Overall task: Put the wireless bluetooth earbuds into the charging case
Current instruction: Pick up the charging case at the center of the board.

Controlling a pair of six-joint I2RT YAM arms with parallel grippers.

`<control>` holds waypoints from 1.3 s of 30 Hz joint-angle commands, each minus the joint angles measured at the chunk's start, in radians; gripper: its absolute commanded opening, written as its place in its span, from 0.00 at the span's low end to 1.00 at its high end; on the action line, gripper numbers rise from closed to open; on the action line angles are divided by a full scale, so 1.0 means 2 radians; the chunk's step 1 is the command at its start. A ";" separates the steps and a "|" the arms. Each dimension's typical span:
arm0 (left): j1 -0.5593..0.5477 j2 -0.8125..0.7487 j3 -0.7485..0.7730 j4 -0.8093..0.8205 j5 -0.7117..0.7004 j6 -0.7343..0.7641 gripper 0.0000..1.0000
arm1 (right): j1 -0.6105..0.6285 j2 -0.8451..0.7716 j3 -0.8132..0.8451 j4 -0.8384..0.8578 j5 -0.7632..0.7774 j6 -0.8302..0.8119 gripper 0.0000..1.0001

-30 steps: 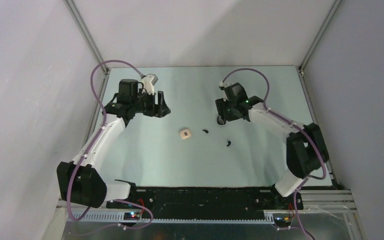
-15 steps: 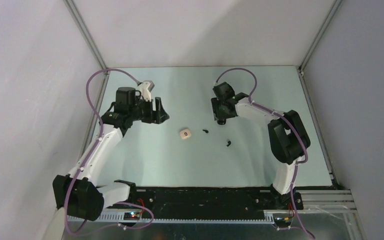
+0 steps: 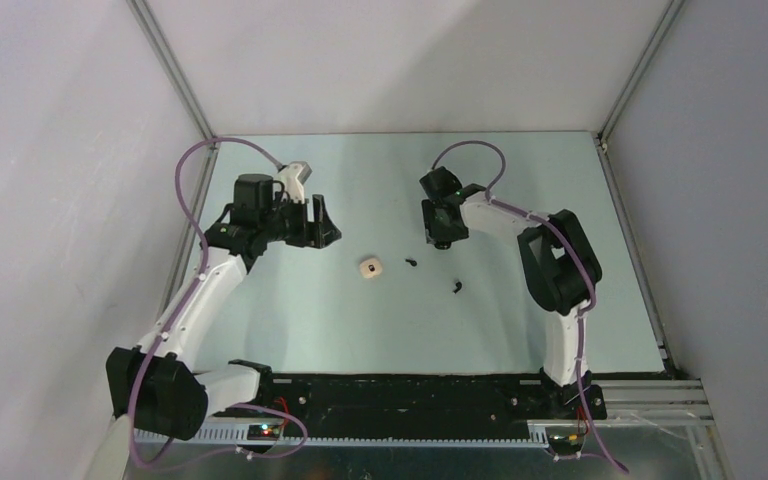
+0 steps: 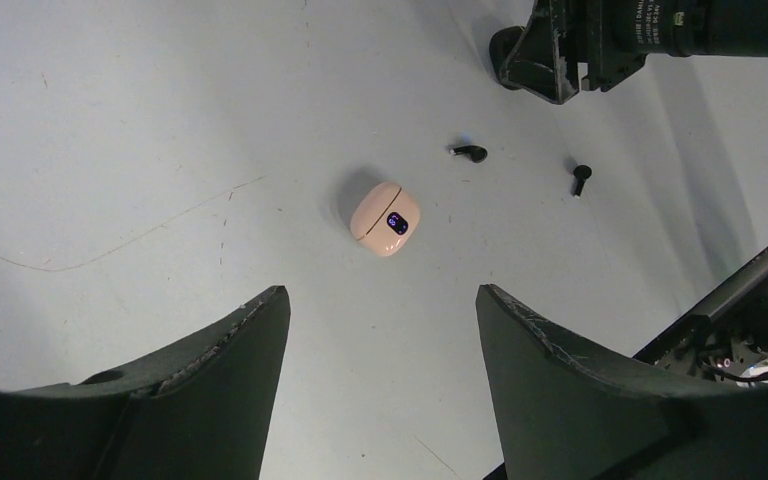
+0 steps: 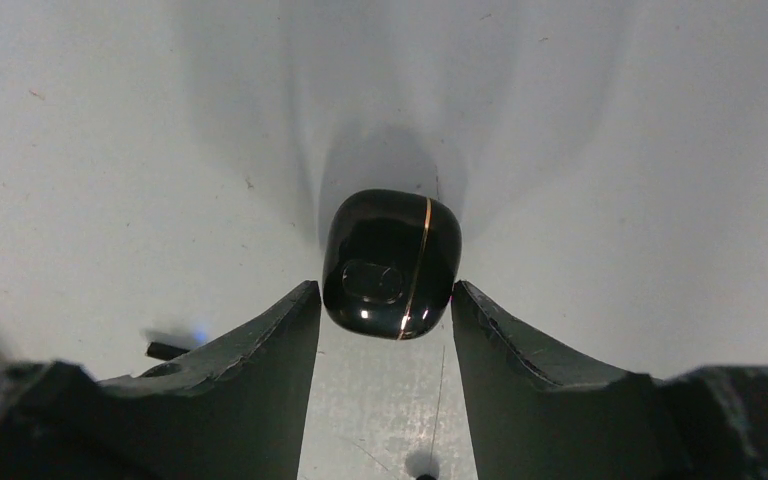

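A glossy black charging case (image 5: 392, 262) with a thin gold seam lies on the table. My right gripper (image 5: 383, 292) has a fingertip at each of its sides, not yet shut on it. In the top view that gripper (image 3: 442, 238) covers the case. Two tiny black earbuds (image 3: 411, 263) (image 3: 457, 288) lie loose on the table just near of it, and the left wrist view shows both earbuds (image 4: 470, 153) (image 4: 580, 178). My left gripper (image 3: 315, 226) (image 4: 380, 300) hangs wide open and empty, left of the earbuds.
A small pink case (image 3: 370, 267) (image 4: 386, 219) with a dark window lies between the two grippers, close to the left earbud. Grey walls with metal corner posts (image 3: 172, 75) enclose the pale table (image 3: 360, 330) on three sides.
The right arm's elbow has swung in towards the middle and its gripper has come down, with the jaws narrowed around the black case. The left gripper has edged a little towards the pink case.
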 commanded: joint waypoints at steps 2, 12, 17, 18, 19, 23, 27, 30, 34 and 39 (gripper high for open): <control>-0.002 0.001 0.013 0.013 0.014 -0.004 0.75 | -0.003 0.022 0.036 -0.011 0.009 0.013 0.55; -0.002 0.007 0.021 0.012 0.021 -0.002 0.74 | -0.014 0.048 0.049 -0.015 0.004 0.010 0.49; -0.002 0.012 0.023 0.012 0.028 -0.002 0.74 | -0.014 0.050 0.042 -0.008 -0.002 0.002 0.54; -0.002 0.014 0.023 0.013 0.028 -0.002 0.74 | -0.015 0.051 0.040 -0.006 -0.004 0.000 0.56; -0.002 0.015 0.024 0.013 0.030 -0.002 0.74 | -0.017 0.052 0.038 -0.004 -0.006 -0.001 0.57; -0.002 0.018 0.026 0.013 0.032 -0.001 0.74 | -0.021 0.054 0.030 0.004 -0.008 -0.007 0.59; -0.002 0.019 0.026 0.013 0.036 -0.001 0.73 | -0.021 0.050 0.019 0.015 -0.012 -0.018 0.53; -0.002 0.020 0.027 0.013 0.039 -0.001 0.73 | -0.020 0.043 0.009 0.027 -0.014 -0.035 0.38; -0.002 0.028 0.034 0.013 0.063 0.012 0.72 | -0.016 -0.002 0.001 0.056 -0.029 -0.100 0.21; -0.002 0.058 0.073 0.024 0.126 0.032 0.71 | -0.009 -0.102 -0.064 0.119 -0.089 -0.250 0.07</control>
